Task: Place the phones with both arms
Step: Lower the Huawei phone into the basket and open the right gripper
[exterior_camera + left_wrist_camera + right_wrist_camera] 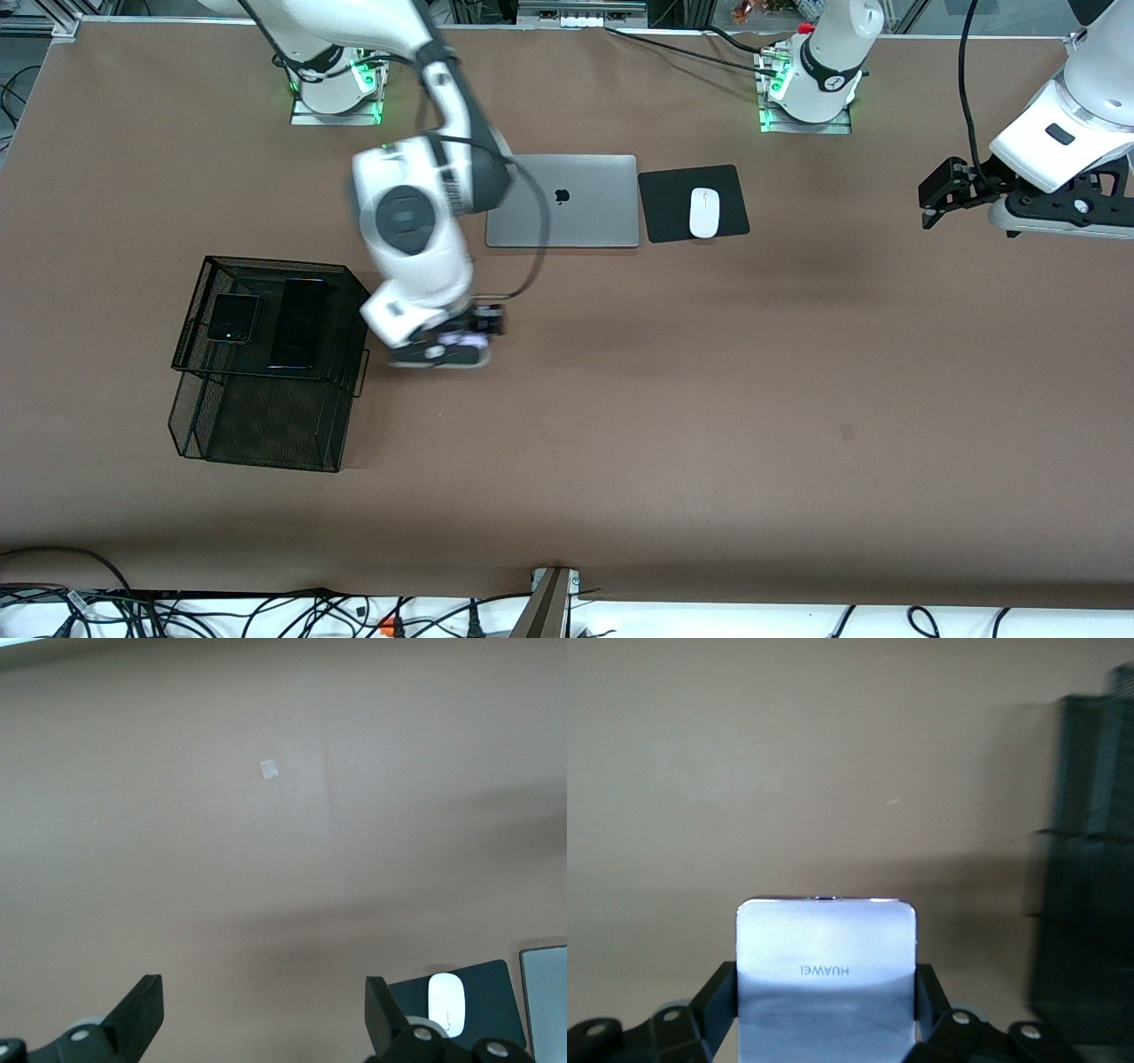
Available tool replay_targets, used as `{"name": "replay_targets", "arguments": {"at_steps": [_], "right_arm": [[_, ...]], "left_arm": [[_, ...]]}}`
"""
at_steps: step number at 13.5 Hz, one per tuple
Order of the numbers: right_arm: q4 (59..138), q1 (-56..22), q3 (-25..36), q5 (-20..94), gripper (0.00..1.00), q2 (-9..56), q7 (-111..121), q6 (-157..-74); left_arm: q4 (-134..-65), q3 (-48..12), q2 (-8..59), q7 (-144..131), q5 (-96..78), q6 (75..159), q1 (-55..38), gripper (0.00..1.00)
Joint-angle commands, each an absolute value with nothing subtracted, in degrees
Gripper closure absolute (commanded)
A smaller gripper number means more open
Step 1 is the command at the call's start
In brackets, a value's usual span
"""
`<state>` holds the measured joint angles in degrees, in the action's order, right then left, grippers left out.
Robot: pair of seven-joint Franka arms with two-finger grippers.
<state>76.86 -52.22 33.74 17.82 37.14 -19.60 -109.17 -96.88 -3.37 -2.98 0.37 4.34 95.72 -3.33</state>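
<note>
My right gripper (483, 326) is shut on the small pale lilac phone (826, 970), marked HUAWEI, and holds it over the bare table beside the black mesh basket (266, 416). The lilac phone shows faintly under the hand in the front view (458, 340). The small squarish black phone (232, 317) and the long slim black phone (299, 323) lie side by side on the basket's top tier. My left gripper (932, 195) is open and empty, up in the air over the left arm's end of the table; its fingers (142, 1014) stand wide apart.
A closed grey laptop (563, 201) lies beside a black mouse pad (673, 208) with a white mouse (704, 213), farther from the front camera. The mouse (447, 1001) also shows in the left wrist view. The basket (1090, 868) shows in the right wrist view.
</note>
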Motion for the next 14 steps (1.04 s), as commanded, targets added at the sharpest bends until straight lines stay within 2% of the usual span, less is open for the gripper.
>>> {"name": "replay_targets", "arguments": {"at_steps": [1, 4, 7, 14], "right_arm": [[70.75, -42.57, 32.7, 19.34, 0.86, 38.23, -11.19, -103.01], [70.05, -34.66, 32.87, 18.9, 0.85, 38.76, -2.93, -103.79], [65.67, -29.02, 32.87, 18.81, 0.85, 42.0, 4.56, -104.5], [64.69, -22.33, 31.47, 19.95, 0.85, 47.8, 11.51, -112.05]], "left_arm": [[-95.54, -3.69, -2.72, 1.06, 4.04, 94.48, -3.25, 0.0], [-95.54, -3.69, -2.72, 1.14, 4.04, 94.48, -3.25, 0.0], [-95.45, -3.69, -2.72, 0.97, 4.04, 93.87, -3.25, 0.0], [-95.45, -3.95, -2.72, 0.88, 3.96, 93.87, -3.34, 0.0]]}}
